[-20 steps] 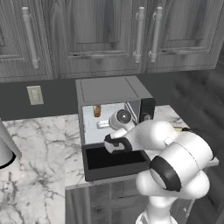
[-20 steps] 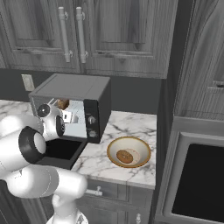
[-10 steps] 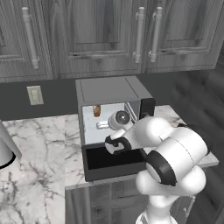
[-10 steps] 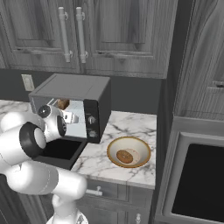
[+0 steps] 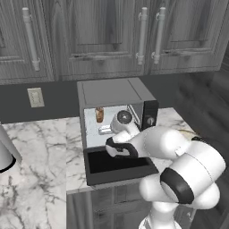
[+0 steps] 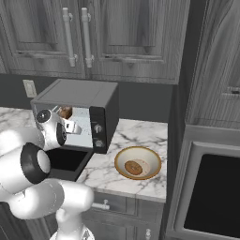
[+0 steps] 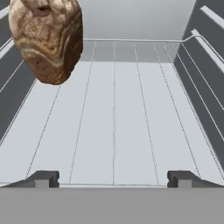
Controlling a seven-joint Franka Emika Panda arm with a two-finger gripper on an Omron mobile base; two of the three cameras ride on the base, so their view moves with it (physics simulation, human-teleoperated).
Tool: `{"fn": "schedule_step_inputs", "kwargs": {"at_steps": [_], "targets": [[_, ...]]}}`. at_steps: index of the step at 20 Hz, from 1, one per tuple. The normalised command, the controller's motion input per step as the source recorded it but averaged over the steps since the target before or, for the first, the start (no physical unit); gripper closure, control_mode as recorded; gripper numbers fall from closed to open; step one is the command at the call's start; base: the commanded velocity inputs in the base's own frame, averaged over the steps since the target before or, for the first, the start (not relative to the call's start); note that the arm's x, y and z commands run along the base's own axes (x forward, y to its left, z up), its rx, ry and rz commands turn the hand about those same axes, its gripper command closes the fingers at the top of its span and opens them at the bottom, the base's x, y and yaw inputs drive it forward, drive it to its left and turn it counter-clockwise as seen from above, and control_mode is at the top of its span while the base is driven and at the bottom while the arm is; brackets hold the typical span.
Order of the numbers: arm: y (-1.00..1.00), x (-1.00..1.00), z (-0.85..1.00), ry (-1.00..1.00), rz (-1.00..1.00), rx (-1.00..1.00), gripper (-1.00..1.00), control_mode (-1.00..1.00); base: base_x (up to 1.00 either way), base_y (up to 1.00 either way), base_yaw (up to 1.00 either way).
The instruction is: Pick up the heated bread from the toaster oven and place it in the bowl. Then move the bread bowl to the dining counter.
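Note:
The toaster oven (image 5: pixel 112 92) stands on the worktop with its dark glass door (image 5: pixel 118 166) folded down. Inside, the heated bread (image 7: pixel 47 39), a chunky golden-brown roll, sits at the upper left of the hand view on the wire rack (image 7: pixel 131 109). It also shows at the back left of the oven (image 5: pixel 99 114). My gripper (image 7: pixel 113 179) is open inside the oven mouth, short of the bread and to its right, with nothing between its fingertips (image 7: pixel 41 178). The tan bowl (image 6: pixel 149 154) rests on the marble to the right of the oven. The dining counter is out of view.
A flatter, darker bread piece (image 6: pixel 133 167) lies in the bowl. Grey cabinets (image 6: pixel 93 37) hang above the oven. A dark oven front (image 6: pixel 211 197) sits low at the right. My arm (image 5: pixel 170 143) stretches over the open door.
The hand has drawn back a little toward the oven's front over the open door. The bread has slid a little toward the front, the bowl has stayed put, and the jaws remain wide.

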Motion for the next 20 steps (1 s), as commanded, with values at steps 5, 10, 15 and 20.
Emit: {"fn": "schedule_step_inputs", "kwargs": {"at_steps": [5, 10, 15, 20], "targets": [[-0.16, -0.81, -0.67, 0.11, 0.0, -0.04, -1.0, -1.0, 0.0, 0.0, 0.0], [-0.25, -0.99, -0.75, 0.1, -0.01, -0.03, -1.0, -1.0, 0.0, 0.0, 0.0], [-0.26, -1.0, -0.76, 0.09, -0.02, -0.03, -1.0, -1.0, 0.0, 0.0, 0.0], [-0.26, -1.0, -0.69, 0.08, -0.03, -0.02, -1.0, -1.0, 0.0, 0.0, 0.0]]}}
